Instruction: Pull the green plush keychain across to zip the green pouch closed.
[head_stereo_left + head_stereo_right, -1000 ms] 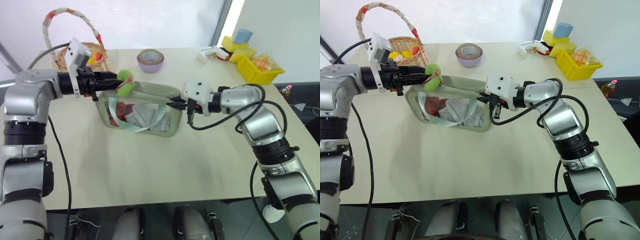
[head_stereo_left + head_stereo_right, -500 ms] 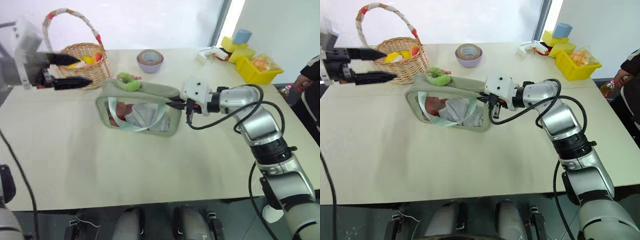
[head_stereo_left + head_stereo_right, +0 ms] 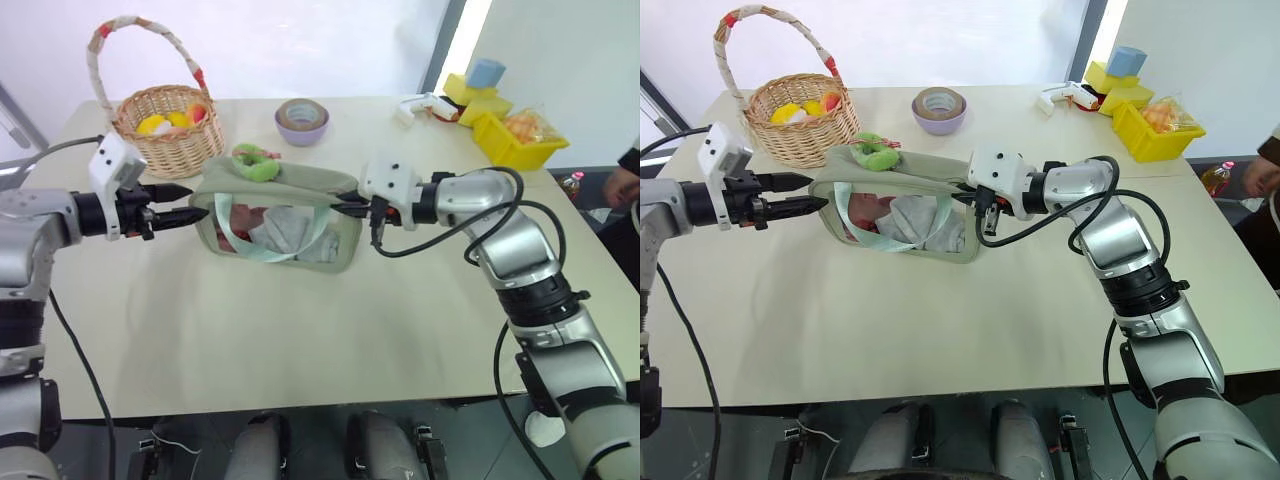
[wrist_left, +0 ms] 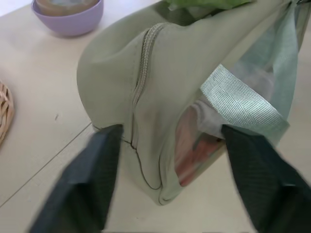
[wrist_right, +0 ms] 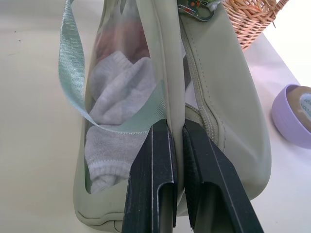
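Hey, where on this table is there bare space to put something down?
The widest bare stretch of the beige table is the near half, in front of the sage-green fabric pouch. The far edge is crowded: woven wicker basket, purple bowl, yellow plastic bins.

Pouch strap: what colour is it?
The strap on the pouch is pale mint green with a fine woven weave, clearest in the right wrist view.

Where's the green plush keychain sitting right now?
In the left eye view the green plush keychain lies on top of the green pouch, near its left end, just to the right of the wicker basket.
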